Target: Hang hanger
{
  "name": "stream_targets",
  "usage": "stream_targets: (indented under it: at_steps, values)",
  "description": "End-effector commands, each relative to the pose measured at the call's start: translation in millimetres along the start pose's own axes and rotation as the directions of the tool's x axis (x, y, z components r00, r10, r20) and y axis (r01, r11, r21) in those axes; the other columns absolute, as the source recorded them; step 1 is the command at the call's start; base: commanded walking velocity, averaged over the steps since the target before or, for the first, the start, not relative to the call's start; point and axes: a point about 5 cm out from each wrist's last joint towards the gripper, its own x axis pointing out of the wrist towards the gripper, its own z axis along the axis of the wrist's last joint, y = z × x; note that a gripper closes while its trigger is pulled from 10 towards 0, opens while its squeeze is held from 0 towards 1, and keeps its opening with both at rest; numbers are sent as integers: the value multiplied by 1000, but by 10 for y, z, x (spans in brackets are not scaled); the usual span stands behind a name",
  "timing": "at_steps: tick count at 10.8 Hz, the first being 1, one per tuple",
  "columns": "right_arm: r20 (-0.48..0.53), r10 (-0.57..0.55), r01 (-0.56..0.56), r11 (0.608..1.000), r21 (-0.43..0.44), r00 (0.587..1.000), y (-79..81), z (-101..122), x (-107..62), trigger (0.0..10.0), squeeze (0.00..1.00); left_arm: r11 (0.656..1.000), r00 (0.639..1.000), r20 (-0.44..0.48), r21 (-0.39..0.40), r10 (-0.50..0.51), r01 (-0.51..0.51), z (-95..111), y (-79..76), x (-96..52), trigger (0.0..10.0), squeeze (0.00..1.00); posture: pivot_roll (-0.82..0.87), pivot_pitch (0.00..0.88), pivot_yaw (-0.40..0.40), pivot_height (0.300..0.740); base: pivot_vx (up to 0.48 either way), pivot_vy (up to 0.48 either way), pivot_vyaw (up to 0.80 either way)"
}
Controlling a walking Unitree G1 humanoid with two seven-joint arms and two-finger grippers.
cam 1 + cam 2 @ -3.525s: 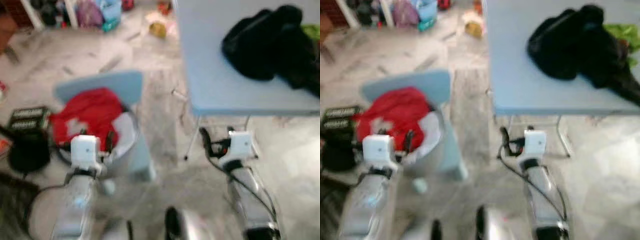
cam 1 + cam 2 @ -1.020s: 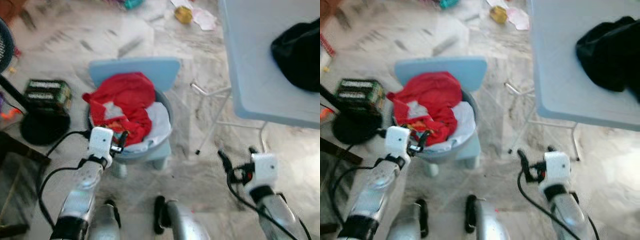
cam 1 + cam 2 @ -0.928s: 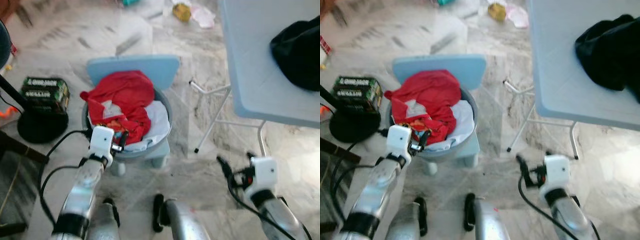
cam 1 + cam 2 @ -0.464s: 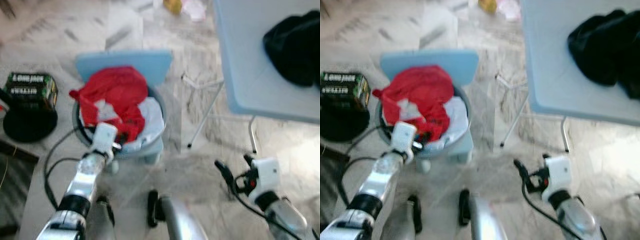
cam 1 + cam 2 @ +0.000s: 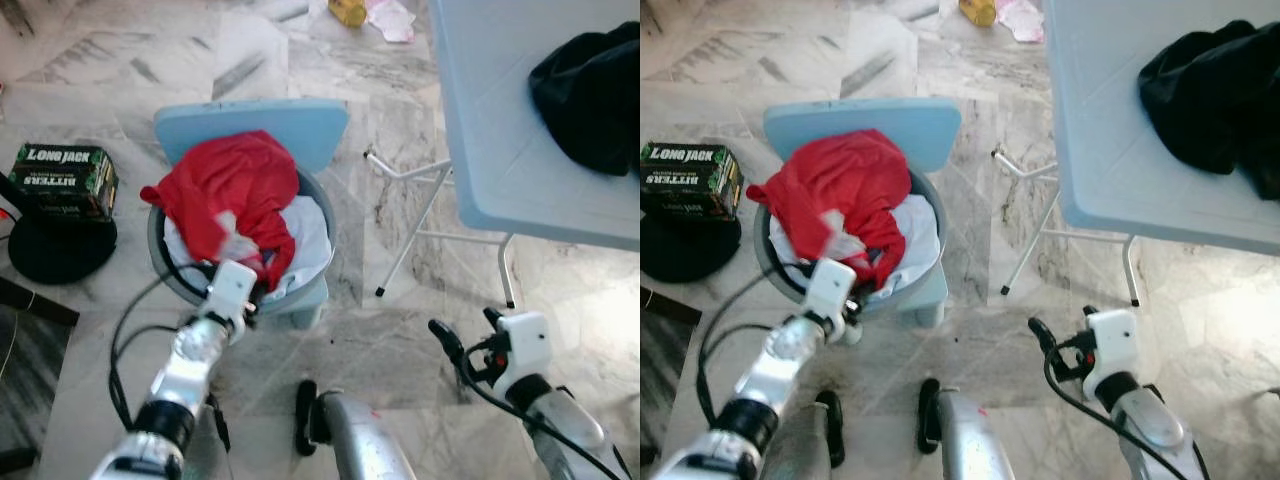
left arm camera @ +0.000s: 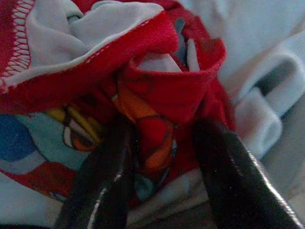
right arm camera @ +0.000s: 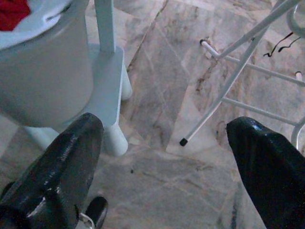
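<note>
Left eye view looks down on a grey-veined marble floor (image 5: 300, 60) that runs through the whole room; at the right stands a pale blue table (image 5: 490, 120) on thin white folding legs (image 5: 410, 235), with a heap of black cloth (image 5: 590, 90) lying on its top near the far right edge; left of the table, well apart from it, a small light-blue chair (image 5: 250, 122) carries a grey basin (image 5: 152, 245) on its seat; the basin is piled over its rim with a red garment (image 5: 235, 185) on top and a white cloth (image 5: 310, 240) under it at the side nearer the table; whether a hanger lies among these clothes I cannot tell.

Left of the chair a dark green box (image 5: 62, 180) printed "LONG JACK" rests on a black round base (image 5: 55, 250); at the far edge of the floor lie a yellow object (image 5: 347, 10) and a pinkish wrapper (image 5: 390, 20) just beside it.

The left gripper (image 6: 164, 126) reaches into the near side of the basin, its fingers parted with a fold of red printed cloth between them and touching both; the right gripper (image 7: 164, 126) hangs low over bare floor, on the near side of the table legs, its fingers spread wide with nothing in them.
</note>
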Motion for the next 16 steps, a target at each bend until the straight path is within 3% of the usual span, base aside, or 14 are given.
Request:
stream_targets:
  at_steps: [1, 2, 4, 5, 7, 8, 9, 10, 11, 13, 16]
  values:
    - [-28, -11, 11, 1000, -1, 1000, -28, -97, -41, 10000, 0, 1000, 1000, -15, 6, -26, 26, -72, -132, -22, 0, 0, -167, 283, -217, 740, 0, 0, 0]
    - [-19, -6, 6, 1000, -2, 1000, -19, -78, -22, 10000, 0, 1000, 1000, 5, 13, 5, -5, -58, -99, -28, 0, 0, -164, 280, -219, 740, 0, 0, 0]
    - [18, 5, -5, 1000, -17, 1000, 23, 55, 2, 10000, 0, 996, 985, 143, 3, 92, -93, 142, 4, -48, 0, 0, -158, 272, -216, 740, 0, 0, 0]
    - [37, -1, 2, 1000, -24, 999, 31, 97, 17, 10000, 0, 989, 940, 308, -15, 145, -147, 384, 47, -107, 0, 0, -157, 270, -214, 740, 0, 0, 0]
    - [55, 5, -4, 1000, -29, 998, 103, 166, 40, 10000, 0, 979, 890, 420, 8, 179, -201, 567, 129, -161, 0, 0, -147, 266, -212, 740, 0, 0, 0]
    - [62, 13, -11, 999, -34, 998, 143, 215, 49, 10000, 0, 975, 876, 450, 46, 173, -216, 610, 159, -185, 0, 0, -144, 264, -212, 740, 0, 0, 0]
    - [66, 14, -12, 999, -36, 998, 153, 248, 61, 10000, 0, 973, 886, 433, 72, 166, -218, 573, 170, -199, 0, 0, -143, 264, -212, 740, 0, 0, 0]
    - [71, 11, -8, 999, -40, 997, 160, 274, 66, 10000, 0, 973, 906, 390, 84, 165, -213, 476, 178, -220, 4353, 0, -142, 264, -212, 740, 0, 0, 0]
    - [70, -15, 16, 1000, -19, 997, 165, 298, 77, 10000, 0, 979, 932, 316, 45, 176, -200, 313, 192, -264, 10000, 0, -136, 263, -210, 740, 0, 0, 0]
    - [51, -48, 50, 998, -36, 998, 180, 311, 98, 10000, 0, 972, 934, 278, -3, 227, -235, 187, 277, -396, 10000, 0, -128, 266, -206, 740, 0, 0, 0]
    - [30, -30, 30, 1000, -7, 999, 203, 293, 104, 10000, 0, 967, 934, 258, -7, 246, -253, 141, 310, -431, 10000, 0, -126, 263, -204, 740, 0, 0, 0]
